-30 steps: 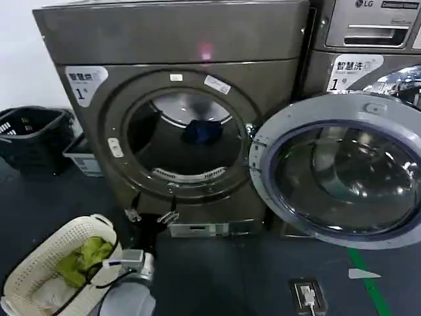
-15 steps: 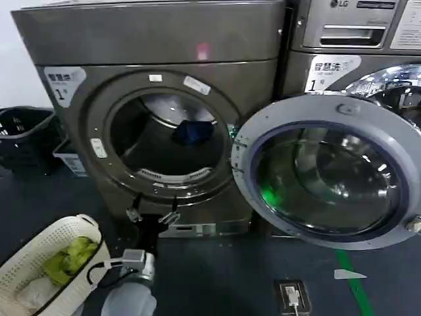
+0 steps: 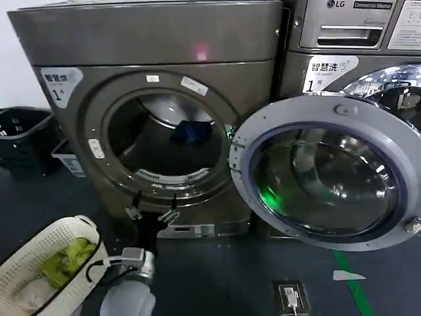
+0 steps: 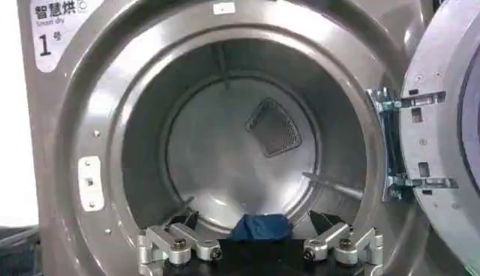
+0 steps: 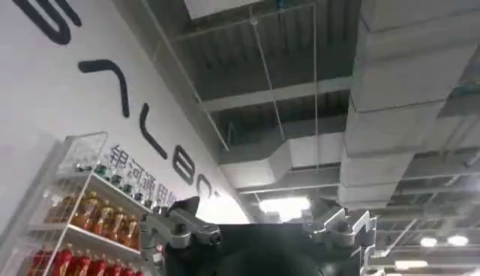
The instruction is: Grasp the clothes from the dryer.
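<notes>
We are in the approach step. The left hand (image 3: 152, 214), fingers spread wide and empty, sits at frame centre-left below the dryer (image 3: 158, 105) opening. The clothes (image 3: 191, 131) lie inside the drum. Next, we judge, reach inward.

The right hand (image 5: 262, 229), fingers spread wide, points toward the ceiling.

The head view is moderately lit from overhead, with the floor (image 3: 230, 276) dim and nearly black. The open door (image 3: 325, 174) carries glare — white streaks and a green glint on its glass. A small pink light glows on the dryer (image 3: 151, 39), and its straight edges bow slightly toward the frame borders. In the left wrist view the drum's (image 4: 240, 150) brushed metal reflects soft, even light. Ceiling lamps (image 5: 281, 206) bloom white in the right wrist view — nearby parts sit in shadow.
</notes>
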